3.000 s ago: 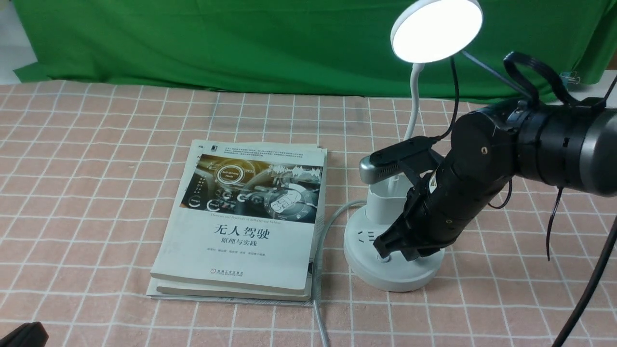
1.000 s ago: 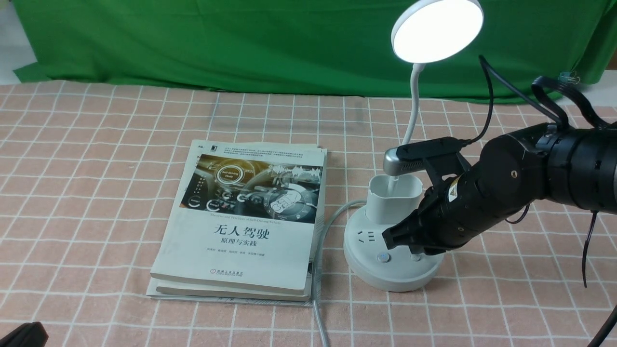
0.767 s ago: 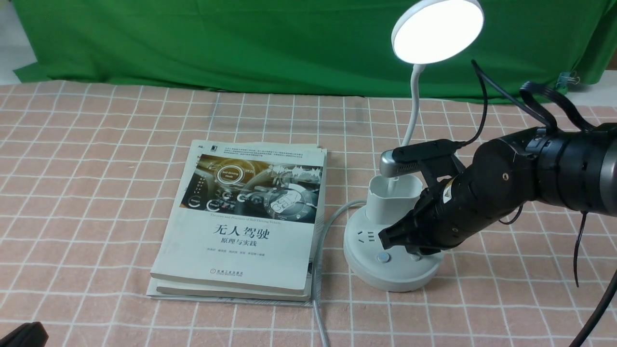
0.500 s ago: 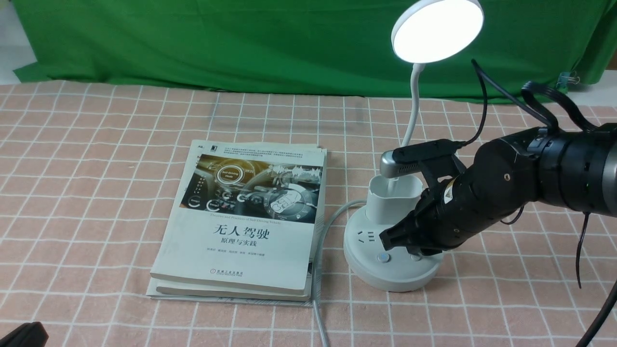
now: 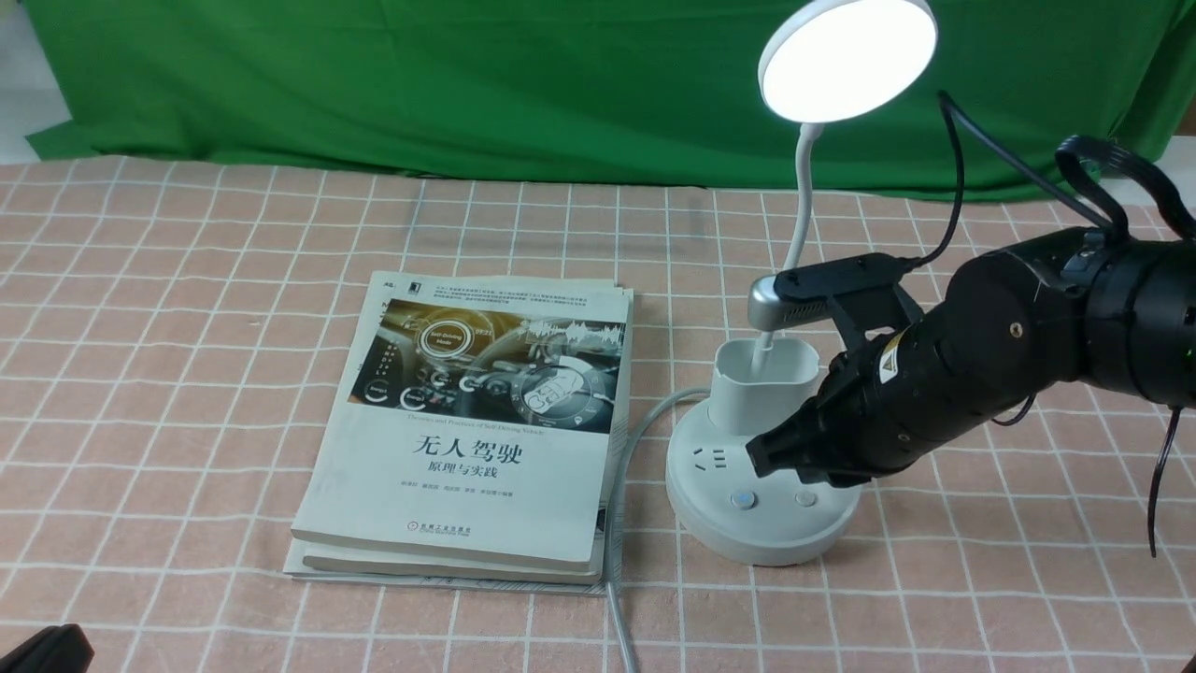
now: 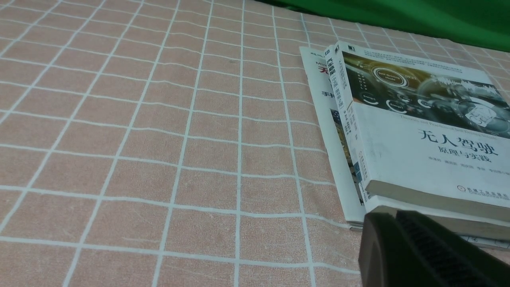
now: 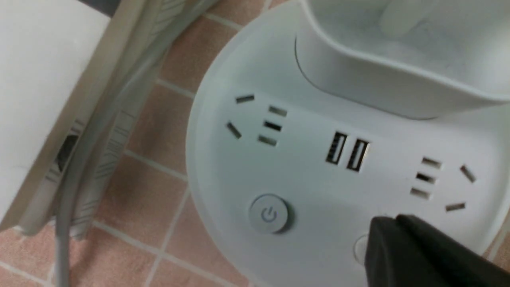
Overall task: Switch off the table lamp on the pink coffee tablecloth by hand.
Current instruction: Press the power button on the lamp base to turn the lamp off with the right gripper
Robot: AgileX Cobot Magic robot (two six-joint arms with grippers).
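Closed claw (image 7: 388, 231) hangs over table lamp (image 7: 318, 179) beside power button (image 7: 269, 214).

Right pincer (image 5: 759, 456) closed, angled downward.

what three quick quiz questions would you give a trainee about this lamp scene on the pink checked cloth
1. True or false: the white table lamp has its flat round disc head lit.
2. The black right gripper, jaws shut, hangs over which part of the lamp? A the disc head; B the cup-shaped holder; C the round white base with sockets and two buttons.
3. Fill in: the grey power cord runs between the lamp's base and the ___.
Key: 1 true; 2 C; 3 stack of white paperback books, lying on the pink gridded tablecloth.
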